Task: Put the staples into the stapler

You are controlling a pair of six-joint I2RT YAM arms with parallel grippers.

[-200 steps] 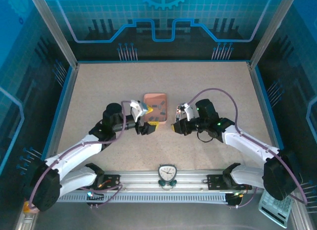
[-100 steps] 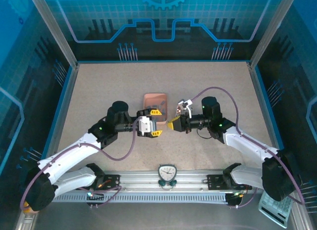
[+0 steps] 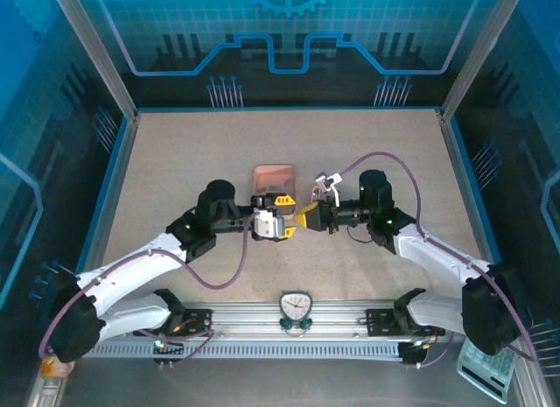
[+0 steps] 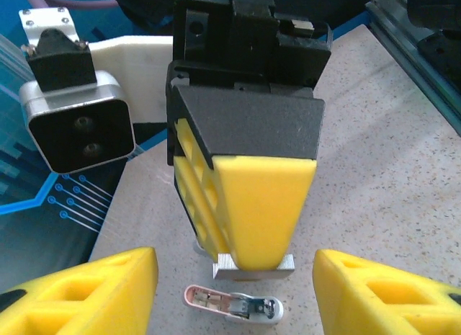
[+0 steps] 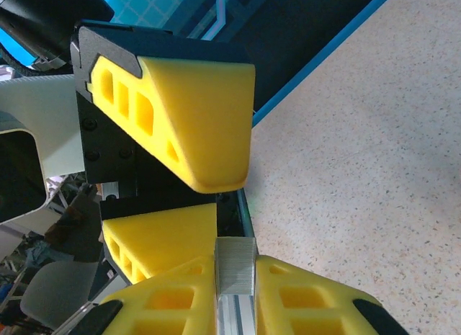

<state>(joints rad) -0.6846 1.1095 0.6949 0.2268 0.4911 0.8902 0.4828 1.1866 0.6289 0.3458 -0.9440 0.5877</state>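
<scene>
Holding: my right gripper is clenched on the staples, a short silvery strip pinched crosswise at the very tips of its yellow pads.
Left gripper: released, nothing in it. My yellow fingers stand wide apart, one on either side of the right gripper's tip, clear of it in the left wrist view.
Staples position: raised off the table, sticking out a little past both sides of the right pads. In the right wrist view one left finger sits just beside the strip; can't tell whether it touches.
Stapler: lying flat on the table, just below the held strip in the left wrist view, between my left fingers. Pale body, looks opened, metal insides facing up. Apart from both grippers.
Tray: salmon-pink, on the table just beyond where the two grippers meet. Its near edge is hidden by the left gripper.
Arms: both reach toward the table's middle, grippers tip to tip and facing each other.
Tray contents: too small to tell from above.
</scene>
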